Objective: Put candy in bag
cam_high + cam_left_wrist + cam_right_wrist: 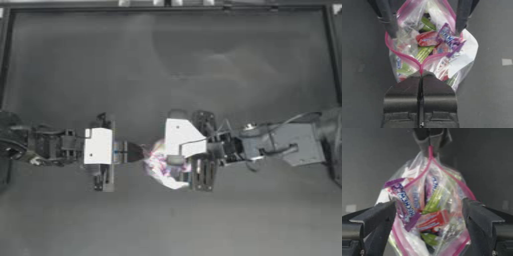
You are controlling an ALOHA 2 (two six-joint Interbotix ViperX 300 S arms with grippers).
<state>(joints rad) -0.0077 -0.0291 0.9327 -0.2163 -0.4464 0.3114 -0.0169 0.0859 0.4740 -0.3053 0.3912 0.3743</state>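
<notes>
The clear bag (167,172) with its pink seal strip hangs between my two grippers over the table's middle, its mouth pulled wide. My left gripper (139,152) (421,72) is shut on one end of the seal. My right gripper (175,159) (429,203) stands open, its fingers (380,218) spread at either side of the bag (442,195), nothing between them but the bag. Colourful sweets fill the bag (408,50); a purple-magenta one (403,199) lies by the seal at the mouth. No whitish candy can be told apart, and neither gripper holds one.
The dark table (174,65) stretches away behind and in front of the arms. A raised frame edge (167,7) runs along the back, with side rails at the left and right. A small white mark (507,61) is on the table surface.
</notes>
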